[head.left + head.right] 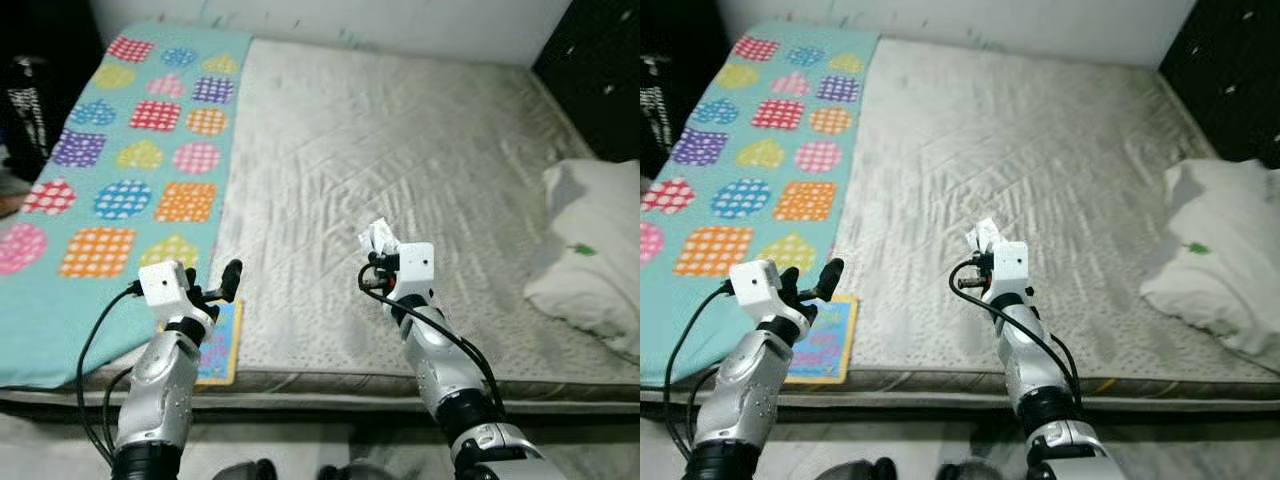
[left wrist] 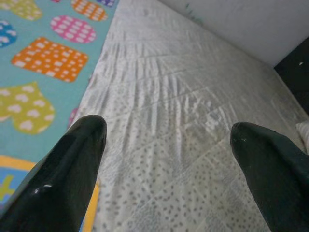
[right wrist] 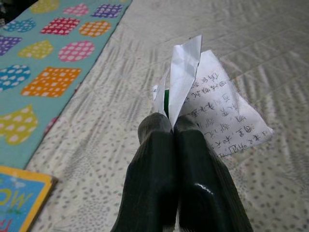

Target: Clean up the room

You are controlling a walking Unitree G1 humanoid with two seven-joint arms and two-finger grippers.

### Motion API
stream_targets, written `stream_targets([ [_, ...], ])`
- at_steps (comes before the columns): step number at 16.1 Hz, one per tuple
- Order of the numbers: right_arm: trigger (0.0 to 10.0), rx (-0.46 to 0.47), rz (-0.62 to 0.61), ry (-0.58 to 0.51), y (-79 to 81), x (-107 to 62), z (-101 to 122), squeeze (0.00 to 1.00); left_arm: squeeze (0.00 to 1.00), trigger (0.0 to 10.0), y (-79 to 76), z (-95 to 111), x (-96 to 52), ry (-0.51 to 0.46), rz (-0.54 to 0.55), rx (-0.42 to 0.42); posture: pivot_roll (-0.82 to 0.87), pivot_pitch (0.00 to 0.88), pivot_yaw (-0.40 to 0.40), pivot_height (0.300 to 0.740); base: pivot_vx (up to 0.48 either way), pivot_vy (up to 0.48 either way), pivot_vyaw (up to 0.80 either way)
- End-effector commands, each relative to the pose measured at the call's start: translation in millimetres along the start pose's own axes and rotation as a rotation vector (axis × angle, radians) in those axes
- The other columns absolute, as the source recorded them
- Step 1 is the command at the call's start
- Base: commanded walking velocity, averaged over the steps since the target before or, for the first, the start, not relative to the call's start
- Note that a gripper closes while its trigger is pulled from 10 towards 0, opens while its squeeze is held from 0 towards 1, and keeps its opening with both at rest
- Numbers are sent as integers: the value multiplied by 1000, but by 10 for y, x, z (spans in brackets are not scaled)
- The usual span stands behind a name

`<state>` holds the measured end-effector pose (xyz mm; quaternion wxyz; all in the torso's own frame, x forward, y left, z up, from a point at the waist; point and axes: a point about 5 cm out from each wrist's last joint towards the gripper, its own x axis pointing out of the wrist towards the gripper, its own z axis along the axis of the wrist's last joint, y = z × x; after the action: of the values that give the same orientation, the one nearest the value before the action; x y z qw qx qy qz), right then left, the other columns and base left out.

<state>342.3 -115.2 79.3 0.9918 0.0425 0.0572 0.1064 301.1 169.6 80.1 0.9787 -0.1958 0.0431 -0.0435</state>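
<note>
- Stretching beneath both end effectors, the bed (image 1: 400, 150) has a grey quilted mattress, with a teal patterned blanket (image 1: 130, 150) beyond the left one.
- White pillow (image 1: 590, 250) lies well to the right end effector's right.
- Colourful book (image 1: 222, 345) sits just beside the left end effector (image 2: 169, 145), whose fingers gape wide, empty.
- Right end effector (image 3: 173, 126) pinches a crumpled handwritten paper (image 3: 212, 111), raised above the mattress.
</note>
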Motion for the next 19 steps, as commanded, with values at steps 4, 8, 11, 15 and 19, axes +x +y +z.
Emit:
stream_targets([
  [4,10000,0,-12,23,-46,-28,-56,0,0,10000,-9,-41,-8,19,-3,8,61,135,-63,740,0,301,0],
  [8,10000,1,-13,22,-42,-23,-51,0,0,10000,-8,-35,-3,19,-2,9,61,138,-63,740,0,301,0],
  [11,10000,2,-13,22,-44,-16,-46,0,0,10000,-6,-33,5,19,0,9,61,139,-62,740,0,299,0],
  [15,10000,0,-15,19,-45,-10,-36,0,0,10000,-4,-28,13,19,1,9,59,140,-63,740,0,307,0],
  [19,10000,-2,-15,18,-48,-6,-29,0,0,10000,0,-26,19,19,5,7,58,142,-64,740,0,306,0],
])
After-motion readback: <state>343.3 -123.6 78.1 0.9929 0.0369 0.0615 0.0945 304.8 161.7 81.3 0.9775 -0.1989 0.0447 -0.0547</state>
